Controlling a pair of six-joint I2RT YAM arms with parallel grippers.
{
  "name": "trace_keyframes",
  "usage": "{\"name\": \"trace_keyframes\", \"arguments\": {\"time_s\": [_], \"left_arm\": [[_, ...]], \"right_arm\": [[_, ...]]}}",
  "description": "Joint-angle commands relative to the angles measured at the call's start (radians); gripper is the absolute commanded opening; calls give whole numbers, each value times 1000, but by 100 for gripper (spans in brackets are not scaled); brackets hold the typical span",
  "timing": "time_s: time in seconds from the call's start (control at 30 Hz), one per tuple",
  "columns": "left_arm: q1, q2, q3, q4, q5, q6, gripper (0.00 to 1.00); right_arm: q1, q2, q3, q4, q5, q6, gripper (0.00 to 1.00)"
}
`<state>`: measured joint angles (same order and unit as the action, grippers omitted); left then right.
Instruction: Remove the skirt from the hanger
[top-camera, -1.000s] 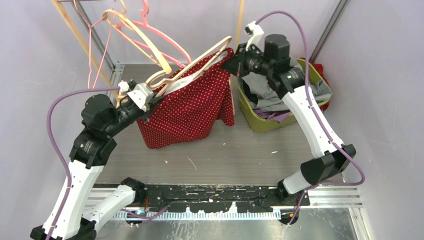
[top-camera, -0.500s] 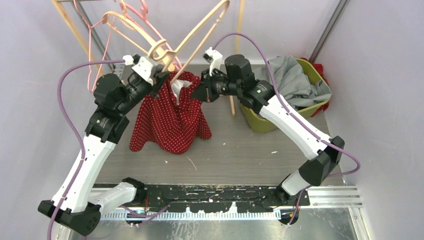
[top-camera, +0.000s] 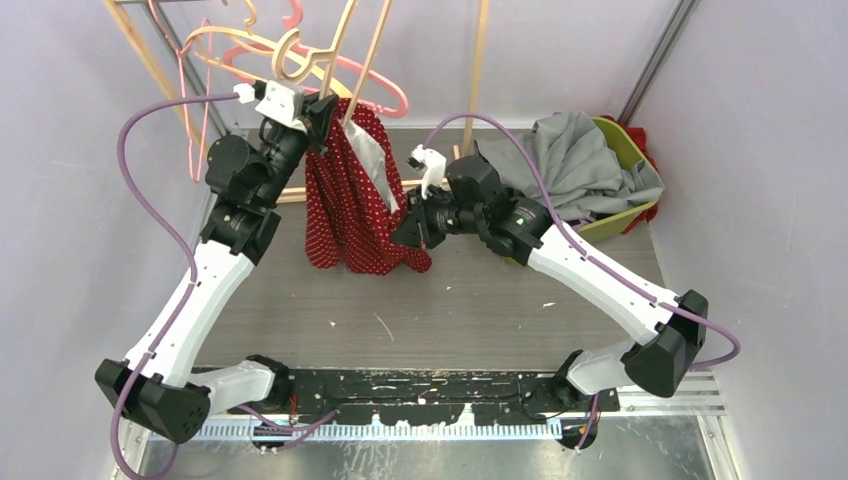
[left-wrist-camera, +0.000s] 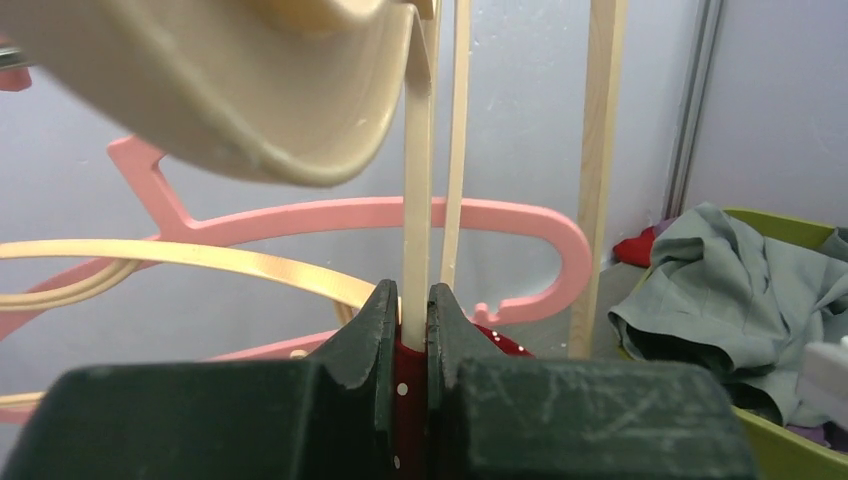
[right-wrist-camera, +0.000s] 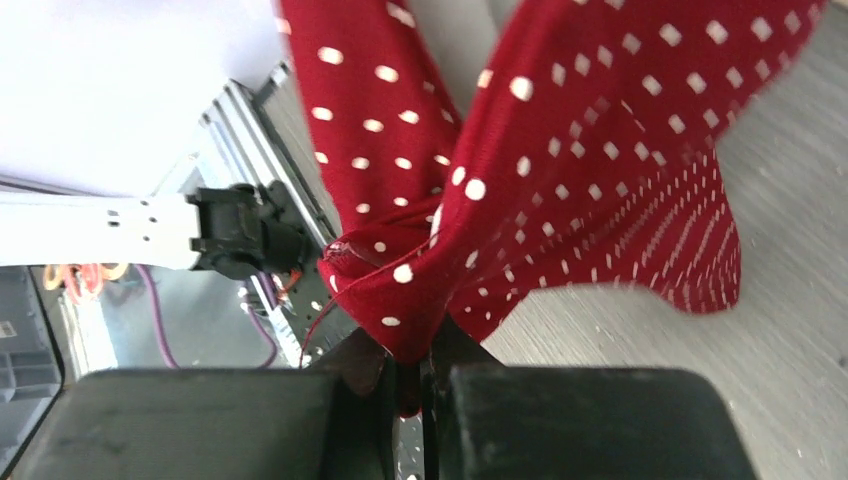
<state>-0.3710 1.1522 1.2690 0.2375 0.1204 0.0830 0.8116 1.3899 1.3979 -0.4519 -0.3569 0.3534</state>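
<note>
1. The left fingers (left-wrist-camera: 362, 330) are pressed onto a bar of the wooden hanger (left-wrist-camera: 415, 200), with red cloth caught between them, at the upper left of the top view.
2. The red polka-dot skirt (top-camera: 345, 210) droops from that hanger, centre-left, above the worktop (top-camera: 450, 310).
3. The right fingers (right-wrist-camera: 355, 368) pinch a fold of the skirt's waist.
4. A green bin (top-camera: 615, 222) of grey clothes (top-camera: 580, 170) sits at the upper right.

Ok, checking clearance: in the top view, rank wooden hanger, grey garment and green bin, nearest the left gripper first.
1. wooden hanger: clamped in the left gripper.
2. grey garment: right, spilling over the green bin.
3. green bin: far right, underneath.
</note>
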Motion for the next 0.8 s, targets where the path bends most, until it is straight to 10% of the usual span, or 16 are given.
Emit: {"name": "trace_keyframes", "arguments": {"time_s": [0.0,0.37,0.77], "left_arm": [[-4,-51,69,186,-11,-70,0],[-3,-312,14,-314,323,-44,0],[-3,-498,-36,-647,350,-18,0]], "right_arm": [[8,-93,-82,-31,69,15,1],[8,-130,19,-308,321,-189,1],[8,-193,89,-361,745,-290,1]]}}
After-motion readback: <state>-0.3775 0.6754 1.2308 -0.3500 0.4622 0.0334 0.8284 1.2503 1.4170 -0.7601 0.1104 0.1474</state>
